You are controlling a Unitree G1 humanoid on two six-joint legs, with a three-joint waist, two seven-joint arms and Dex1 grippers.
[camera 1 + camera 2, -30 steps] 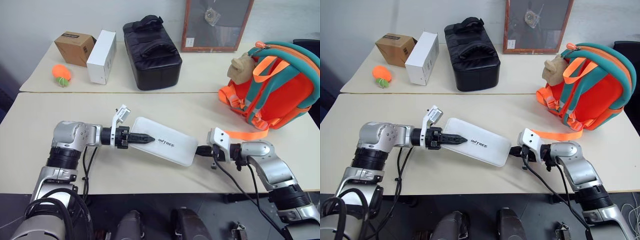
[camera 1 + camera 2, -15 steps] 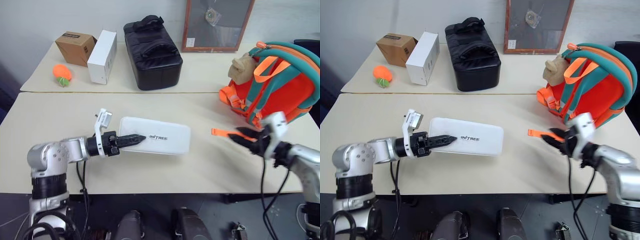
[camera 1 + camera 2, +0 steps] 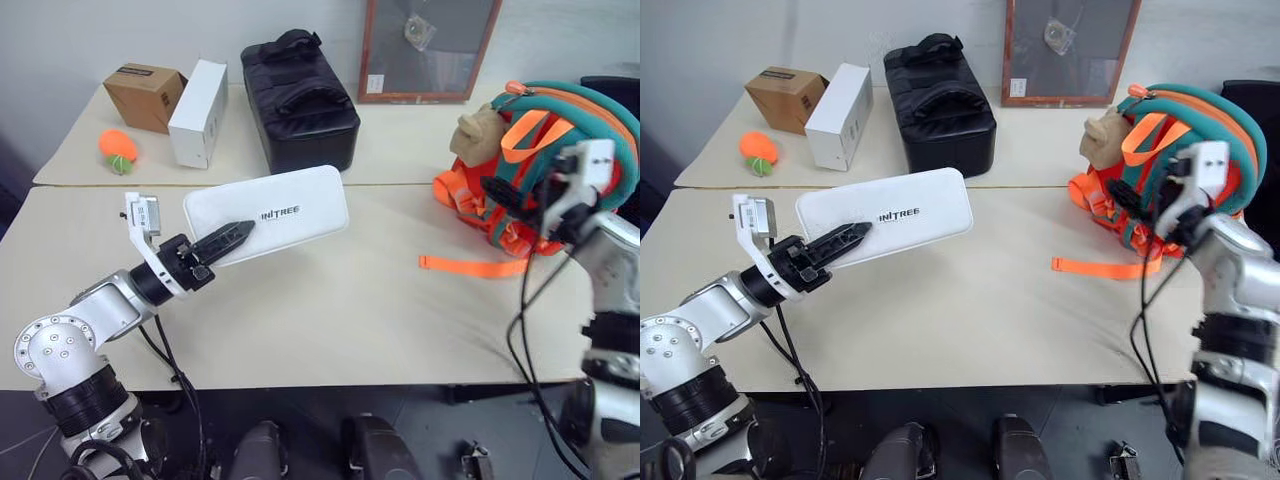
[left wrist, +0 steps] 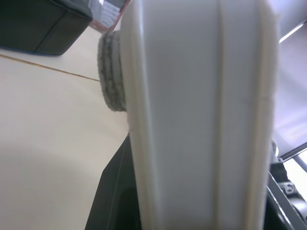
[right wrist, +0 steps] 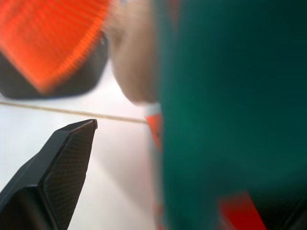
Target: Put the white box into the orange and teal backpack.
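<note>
Leftmost, the left gripper (image 3: pixel 228 238) pinches one white box (image 3: pixel 268 213) raised off the table (image 3: pixel 330 310), two cartons and one black bag (image 3: pixel 300 100) stand behind, and the right gripper (image 3: pixel 520 200), fingers spread, meets one backpack (image 3: pixel 575 120).

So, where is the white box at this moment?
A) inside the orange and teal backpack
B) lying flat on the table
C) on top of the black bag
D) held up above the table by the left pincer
D: the left pincer grips one end of the white box, which is tilted up off the table, apart from the orange and teal backpack.
</note>
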